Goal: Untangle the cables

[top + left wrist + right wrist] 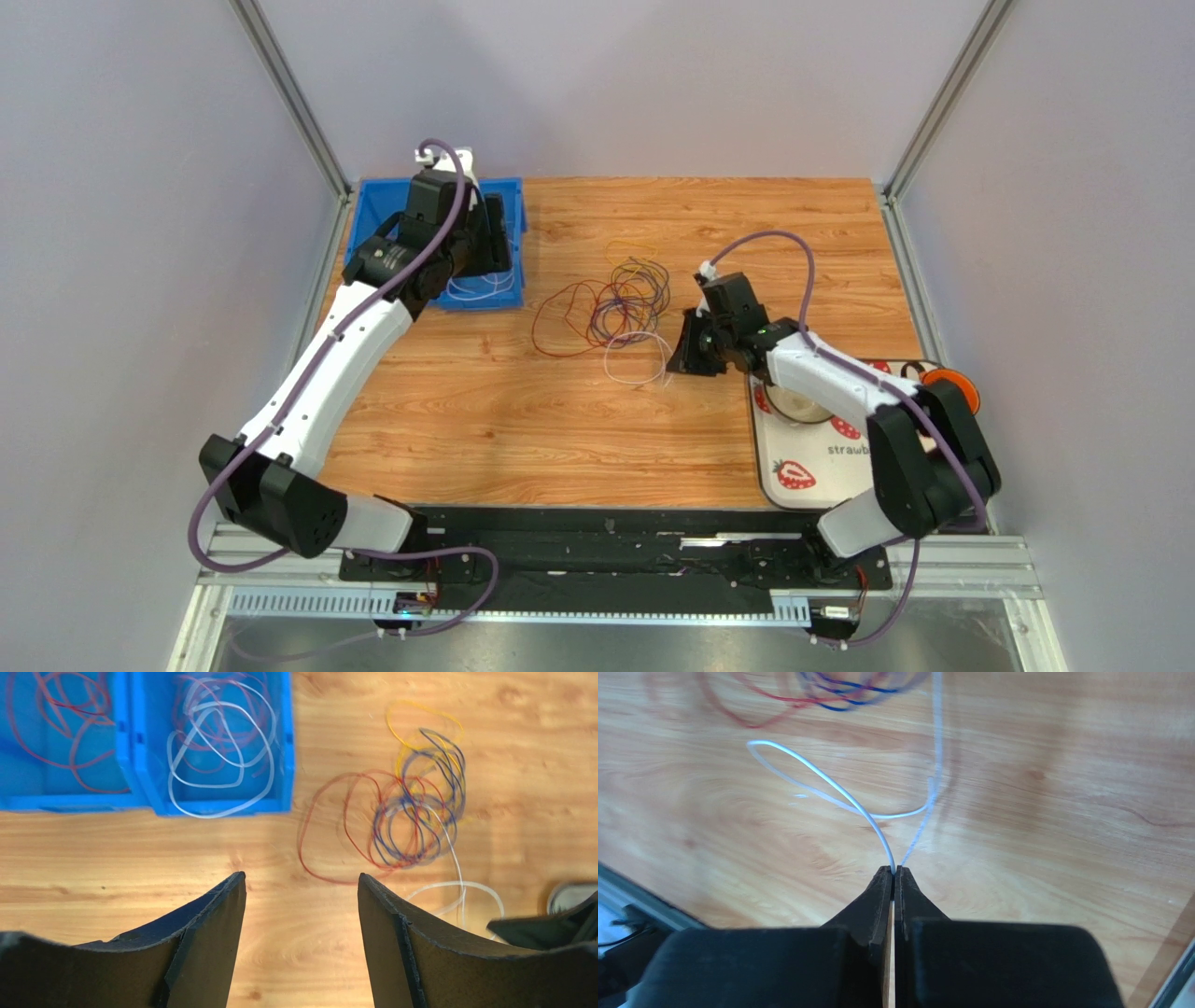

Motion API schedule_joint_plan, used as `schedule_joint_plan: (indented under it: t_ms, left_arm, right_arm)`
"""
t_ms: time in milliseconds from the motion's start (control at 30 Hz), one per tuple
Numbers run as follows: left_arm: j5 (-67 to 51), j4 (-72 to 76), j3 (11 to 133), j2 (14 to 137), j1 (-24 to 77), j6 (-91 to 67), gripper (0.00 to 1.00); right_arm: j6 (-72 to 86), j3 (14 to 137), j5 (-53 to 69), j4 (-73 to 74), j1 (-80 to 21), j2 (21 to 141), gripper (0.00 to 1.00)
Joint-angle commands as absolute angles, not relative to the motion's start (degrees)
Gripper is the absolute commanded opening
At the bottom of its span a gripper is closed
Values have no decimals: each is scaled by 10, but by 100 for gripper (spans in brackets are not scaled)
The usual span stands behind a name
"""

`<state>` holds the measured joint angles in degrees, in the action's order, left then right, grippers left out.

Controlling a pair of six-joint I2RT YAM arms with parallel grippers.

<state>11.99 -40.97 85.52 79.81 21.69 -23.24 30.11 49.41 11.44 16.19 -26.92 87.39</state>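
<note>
Right of the blue bin [516, 210], on the wood table [463, 420]: the main tangle [617, 297] of cables. Red, purple, yellow and dark loops cross one another in one loose heap. Not yet sorted.

Inside the bin: two compartments in use. White loops [217, 798] lie in the compartment nearer the tangle, with a few faint reddish strands among them. Red loops [70, 749] lie in the one farther off. Judged progress: several strands are already out and sorted by colour, and the larger share looks to be in the heap.

Right gripper [894, 871]: on the side of the tangle away from the bin, low over the wood. Its fingers are pressed together, pinching a white cable [808, 770] at the very tips. The cable swings out in a loop and runs back into the heap. Its far end is lost among red and blue strands, so I cannot tell whether it will slide free.

Left gripper [300, 876]: hangs over the bin, jaws spread, nothing between them.

Farther from the bin than the tangle, at the table's edge: a strawberry-print mat [793, 476] with an orange round object [951, 381] at its far corner. The right arm passes over it.

In the way: the crossings themselves. I cannot tell whether the white strand runs over or under the purple loops.
</note>
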Motion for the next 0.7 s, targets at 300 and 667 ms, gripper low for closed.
schedule_joint_plan:
  t_ms: [300,667]
  left_arm:
    - [86,-467,775,658,260,-247,65]
    - [113,-532,752,554,260,-245,65]
  right_arm:
    - [268,892,55,369,-385,774,0]
    - [305,1014,80,350,-476,784,0]
